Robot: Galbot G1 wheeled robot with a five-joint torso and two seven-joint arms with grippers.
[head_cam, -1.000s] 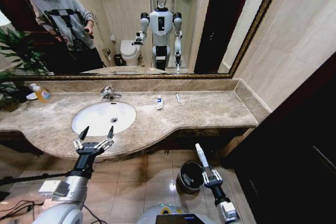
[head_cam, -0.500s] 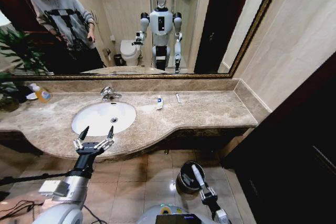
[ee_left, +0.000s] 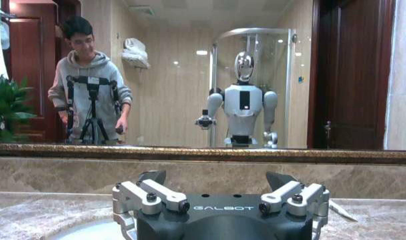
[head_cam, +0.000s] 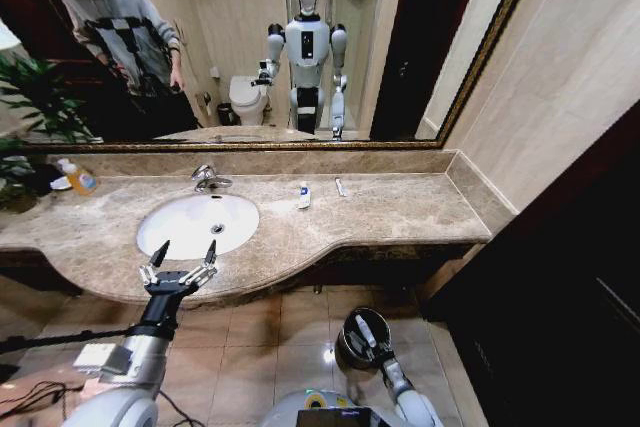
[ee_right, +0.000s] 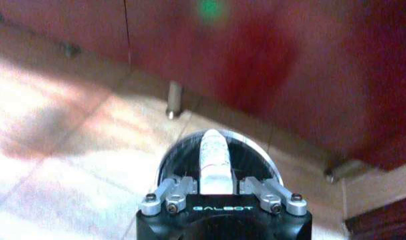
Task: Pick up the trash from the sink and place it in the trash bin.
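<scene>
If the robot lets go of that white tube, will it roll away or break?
Probably neither. The right gripper holds the white tube right over the trash bin, so it should drop inside. It looks small and light, likely soft plastic, so breaking seems unlikely.

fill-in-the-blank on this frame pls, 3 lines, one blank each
1. The right end effector holds a white tube over the round dark ____ with a shiny rim.
2. The left end effector hovers open at the front edge of the marble ____.
3. The white oval sink has a ____ tap behind it.

Missing: bin; counter; chrome
</scene>
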